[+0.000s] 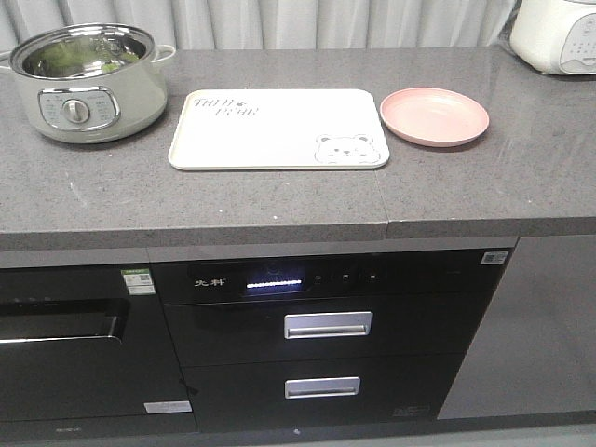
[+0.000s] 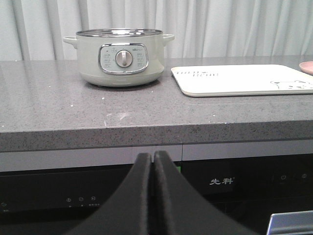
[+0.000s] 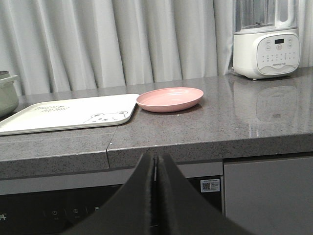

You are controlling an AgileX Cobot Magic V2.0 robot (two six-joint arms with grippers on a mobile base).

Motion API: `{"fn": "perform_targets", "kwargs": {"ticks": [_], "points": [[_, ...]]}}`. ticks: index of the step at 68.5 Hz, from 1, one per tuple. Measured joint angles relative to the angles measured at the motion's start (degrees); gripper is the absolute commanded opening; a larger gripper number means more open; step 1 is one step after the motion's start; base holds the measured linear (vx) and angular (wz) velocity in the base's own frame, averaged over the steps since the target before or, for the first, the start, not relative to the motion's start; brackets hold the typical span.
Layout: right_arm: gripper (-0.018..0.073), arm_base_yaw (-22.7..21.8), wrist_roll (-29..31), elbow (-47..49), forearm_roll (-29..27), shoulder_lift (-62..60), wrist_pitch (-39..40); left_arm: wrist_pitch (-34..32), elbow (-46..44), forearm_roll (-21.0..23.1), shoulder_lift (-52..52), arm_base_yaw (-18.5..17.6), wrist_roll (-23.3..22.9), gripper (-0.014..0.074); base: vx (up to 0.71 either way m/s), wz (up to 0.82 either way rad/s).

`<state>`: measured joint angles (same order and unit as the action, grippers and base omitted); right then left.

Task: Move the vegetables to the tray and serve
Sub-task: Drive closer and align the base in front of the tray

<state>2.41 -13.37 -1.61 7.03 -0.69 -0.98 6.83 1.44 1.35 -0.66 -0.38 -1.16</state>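
Note:
The cream tray with a bear drawing lies flat in the middle of the grey counter, nothing on it; it also shows as tray and tray. Green vegetables lie inside the steel-lined electric pot at the far left. In the left wrist view only the pot's outside shows. My left gripper is shut with nothing in it, in front of the counter, higher than its top, facing the pot. My right gripper is likewise shut with nothing in it, in front of the counter, higher than its top, facing the tray's right end.
A round pink plate sits right of the tray, also seen as plate. A white blender base stands at the back right. Below the counter are black appliance fronts with drawer handles. Curtains hang behind.

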Motion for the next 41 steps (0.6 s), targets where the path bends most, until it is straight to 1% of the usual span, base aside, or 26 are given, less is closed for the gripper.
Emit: {"fn": "perform_targets", "kwargs": {"ticks": [41], "points": [[-0.0002, 0.0, 0.0, 0.0, 0.0, 0.0, 0.0, 0.0, 0.0, 0.0, 0.0, 0.0, 0.0, -0.0006, 0.04, -0.02]]}}
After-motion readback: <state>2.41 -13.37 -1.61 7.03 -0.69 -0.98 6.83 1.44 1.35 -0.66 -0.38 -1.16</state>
